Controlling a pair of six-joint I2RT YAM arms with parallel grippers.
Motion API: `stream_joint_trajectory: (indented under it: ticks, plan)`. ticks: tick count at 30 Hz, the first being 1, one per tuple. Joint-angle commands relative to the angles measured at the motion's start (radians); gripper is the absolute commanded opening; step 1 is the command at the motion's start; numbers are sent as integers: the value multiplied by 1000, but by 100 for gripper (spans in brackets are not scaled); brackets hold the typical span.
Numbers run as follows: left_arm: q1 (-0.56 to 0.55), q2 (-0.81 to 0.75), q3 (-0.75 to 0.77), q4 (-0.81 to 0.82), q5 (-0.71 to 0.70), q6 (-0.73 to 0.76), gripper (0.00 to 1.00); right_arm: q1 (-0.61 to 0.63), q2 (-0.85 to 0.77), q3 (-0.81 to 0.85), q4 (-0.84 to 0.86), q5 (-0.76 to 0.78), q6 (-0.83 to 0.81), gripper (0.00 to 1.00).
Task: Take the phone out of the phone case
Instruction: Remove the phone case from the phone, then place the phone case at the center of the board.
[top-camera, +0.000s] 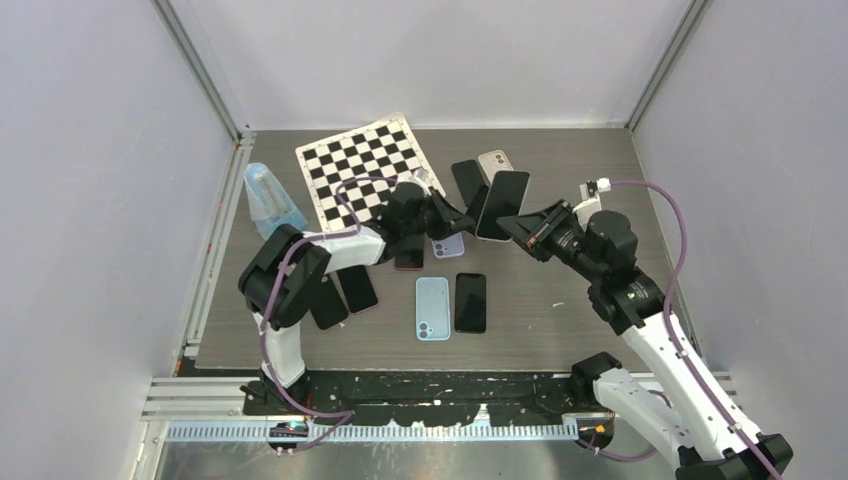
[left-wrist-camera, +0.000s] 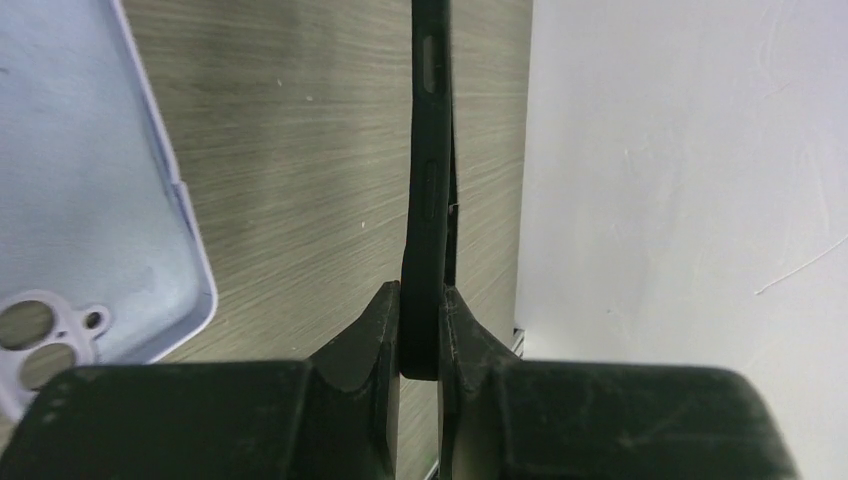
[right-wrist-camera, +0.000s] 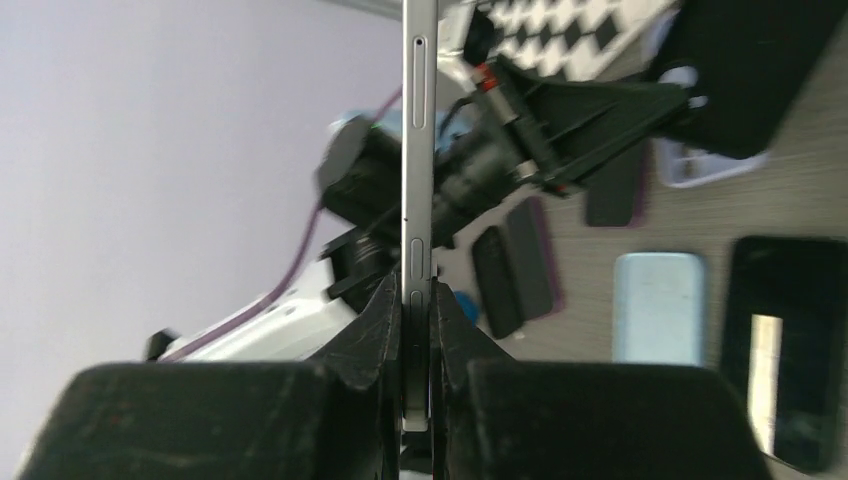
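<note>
My left gripper is shut on the black phone case and holds it on edge above the table; in the left wrist view the jaws pinch the case's lower rim. My right gripper is shut on the phone, dark screen up and tilted, right beside the case. In the right wrist view the jaws clamp the phone's silver side edge. I cannot tell whether phone and case still touch.
A lavender case lies under the left gripper and shows in the left wrist view. A light blue case and black phone lie in the middle. Dark phones lie left, with a checkerboard, a beige phone and a clear container behind.
</note>
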Motion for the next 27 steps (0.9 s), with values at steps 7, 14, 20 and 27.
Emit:
stream_joint_trajectory:
  ticks: [7,14,20,27]
  plan:
    - [-98,173,204,-39,-84,37,0,-176,63,-22,-325,216,-184,1]
    - [-106,275,242,-27,-46,39,0,-352,135,-138,-248,105,-220,1]
    - [-107,316,298,-132,-20,90,6,-456,265,-239,-61,-24,-196,4]
    - [-107,356,414,-322,41,154,29,-461,402,-243,63,-77,-226,11]
